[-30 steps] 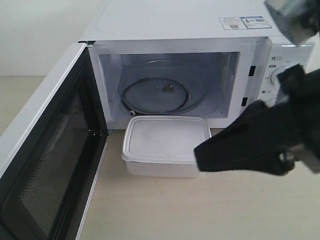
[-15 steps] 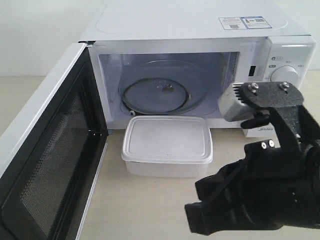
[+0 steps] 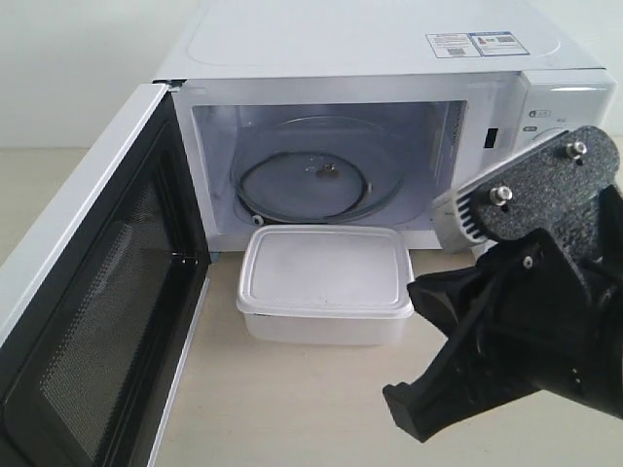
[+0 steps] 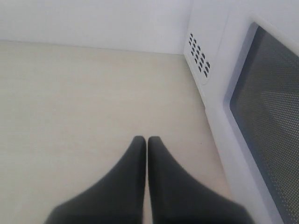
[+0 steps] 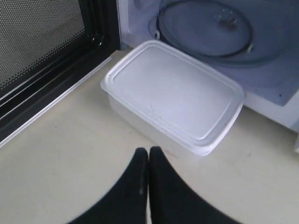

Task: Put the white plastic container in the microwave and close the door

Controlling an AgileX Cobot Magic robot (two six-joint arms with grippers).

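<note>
The white plastic container (image 3: 324,277) sits outside the open microwave (image 3: 370,39); the right gripper (image 3: 411,413), at its 3 o'clock, and the left gripper (image 4: 147,140) have fingers pressed together.

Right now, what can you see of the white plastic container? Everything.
The white plastic container is a translucent-white rectangular box with rounded corners, its flat rimmed lid on. It sits upright and level on the table, just outside the microwave cavity, in front of the glass turntable and beside the open door. Nothing grips it: the shut right gripper hangs short of it, apart. Its contents cannot be told.
</note>
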